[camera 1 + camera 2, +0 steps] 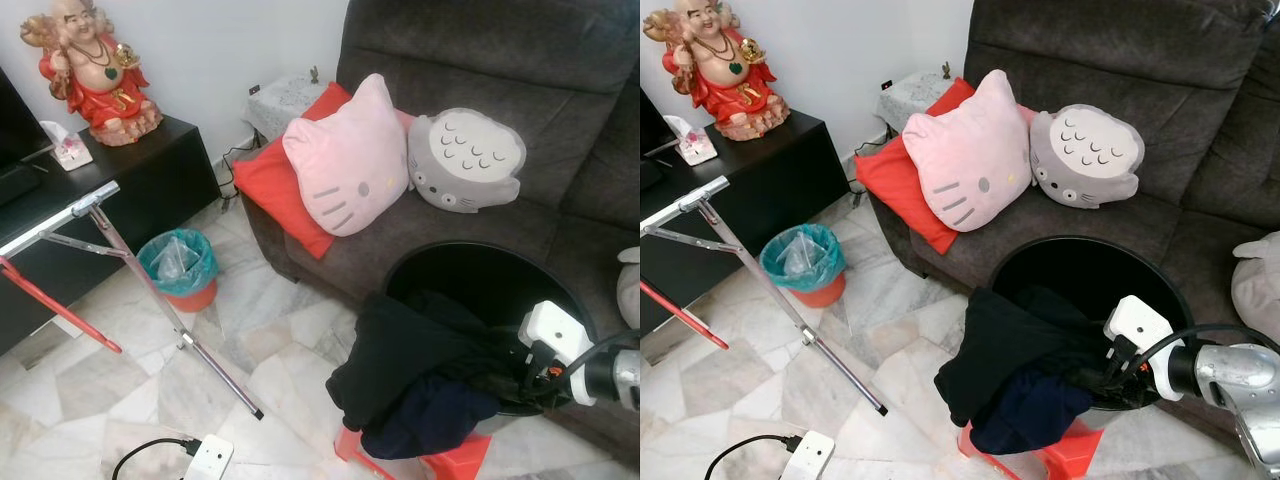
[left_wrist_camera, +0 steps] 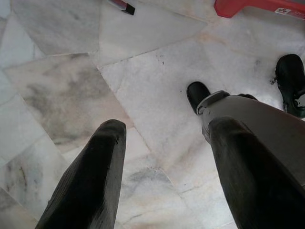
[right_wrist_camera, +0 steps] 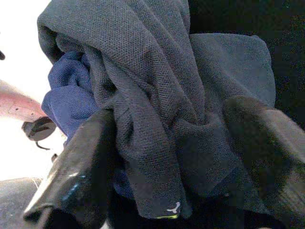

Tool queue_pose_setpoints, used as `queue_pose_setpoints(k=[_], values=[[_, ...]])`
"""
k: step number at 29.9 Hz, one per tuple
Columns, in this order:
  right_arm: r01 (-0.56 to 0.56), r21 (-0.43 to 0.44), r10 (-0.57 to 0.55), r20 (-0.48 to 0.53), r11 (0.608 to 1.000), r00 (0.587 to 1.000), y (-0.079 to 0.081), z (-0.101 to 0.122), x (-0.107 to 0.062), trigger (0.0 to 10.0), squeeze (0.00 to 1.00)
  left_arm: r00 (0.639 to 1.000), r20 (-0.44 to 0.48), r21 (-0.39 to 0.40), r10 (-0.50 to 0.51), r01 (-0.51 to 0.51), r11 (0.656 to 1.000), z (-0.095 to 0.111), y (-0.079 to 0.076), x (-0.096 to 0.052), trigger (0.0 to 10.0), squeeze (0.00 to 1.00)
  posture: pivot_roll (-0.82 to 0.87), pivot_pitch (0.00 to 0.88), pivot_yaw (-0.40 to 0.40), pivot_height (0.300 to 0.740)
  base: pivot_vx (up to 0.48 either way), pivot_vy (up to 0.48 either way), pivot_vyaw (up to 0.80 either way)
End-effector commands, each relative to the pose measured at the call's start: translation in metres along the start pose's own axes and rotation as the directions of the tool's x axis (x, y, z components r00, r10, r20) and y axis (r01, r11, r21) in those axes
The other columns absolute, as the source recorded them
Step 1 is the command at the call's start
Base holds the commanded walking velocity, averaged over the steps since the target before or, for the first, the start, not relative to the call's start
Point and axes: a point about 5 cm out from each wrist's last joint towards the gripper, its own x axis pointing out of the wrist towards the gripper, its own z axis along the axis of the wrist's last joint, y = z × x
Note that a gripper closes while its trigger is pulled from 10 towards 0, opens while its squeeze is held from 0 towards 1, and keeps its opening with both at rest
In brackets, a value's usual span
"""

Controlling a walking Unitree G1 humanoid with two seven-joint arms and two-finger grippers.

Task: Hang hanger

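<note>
A black round basket (image 1: pixel 1080 240) stands on a red stool (image 1: pixel 455 462) in front of the sofa. A dark grey garment (image 1: pixel 400 350) and a navy blue one (image 1: pixel 430 420) spill over its near rim. My right gripper (image 3: pixel 176 162) reaches into the pile from the right, open, one finger (image 3: pixel 81 167) on each side of a bunched fold of the dark grey garment (image 3: pixel 157 95). My left gripper (image 2: pixel 167 181) hangs open over the marble floor with nothing between its fingers. I can make out no hanger.
A metal rack leg (image 1: pixel 150 285) slants across the floor on the left, with a red bar (image 1: pixel 60 310) beside it. A teal bin (image 1: pixel 180 265), the white camera housing of my left gripper and a black cabinet (image 1: pixel 130 180) are nearby. Pink (image 1: pixel 345 160) and grey (image 1: pixel 465 160) cushions lie on the sofa.
</note>
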Motion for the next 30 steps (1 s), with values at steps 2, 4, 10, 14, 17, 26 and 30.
queue_pose_setpoints(k=[2,4,10,14,17,26,30], values=[[0.023,-0.019,-0.023,0.021,1.0,1.0,-0.006,0.005,-0.002,2.0,0.0,0.999,-0.031,-0.012,0.014,-0.014,1.0,-0.009,0.005,-0.002,10.0,0.0,-0.14,0.046,0.114,0.74,0.0,0.0,0.0],[0.019,-0.026,-0.018,0.022,0.999,1.0,-0.006,0.005,-0.001,10.0,0.0,0.999,-0.033,-0.012,0.014,-0.014,1.0,-0.009,0.004,-0.002,10.0,0.0,-0.14,0.047,0.113,0.74,0.0,0.0,0.0],[0.014,-0.032,-0.013,0.032,0.999,0.999,-0.005,0.006,0.0,10.0,0.0,0.999,-0.035,-0.014,0.016,-0.016,1.0,-0.01,0.005,-0.002,10.0,0.0,-0.14,0.049,0.113,0.74,0.0,0.0,0.0],[0.001,-0.034,0.002,0.075,0.999,0.997,-0.004,0.012,-0.001,10.0,0.0,0.999,-0.038,-0.014,0.016,-0.017,1.0,-0.011,0.005,-0.002,10.0,0.0,-0.14,0.049,0.114,0.74,0.0,0.0,0.0],[-0.004,-0.038,0.008,0.103,0.999,0.995,-0.004,0.016,-0.002,10.0,0.0,0.999,-0.04,-0.014,0.016,-0.016,1.0,-0.012,0.005,-0.002,10.0,0.0,-0.14,0.05,0.115,0.74,0.0,0.0,0.0],[-0.034,-0.041,0.039,0.123,0.999,0.992,-0.001,0.02,-0.002,10.0,0.0,0.999,-0.039,-0.014,0.009,-0.01,1.0,-0.011,0.004,-0.002,10.0,0.0,-0.14,0.051,0.115,0.74,0.0,0.0,0.0],[-0.035,-0.033,0.039,0.112,0.999,0.993,0.0,0.017,0.0,9.2,0.0,0.999,-0.037,-0.015,0.008,-0.008,1.0,-0.01,0.004,-0.002,10.0,0.0,-0.14,0.05,0.114,0.74,0.0,0.0,0.0]])
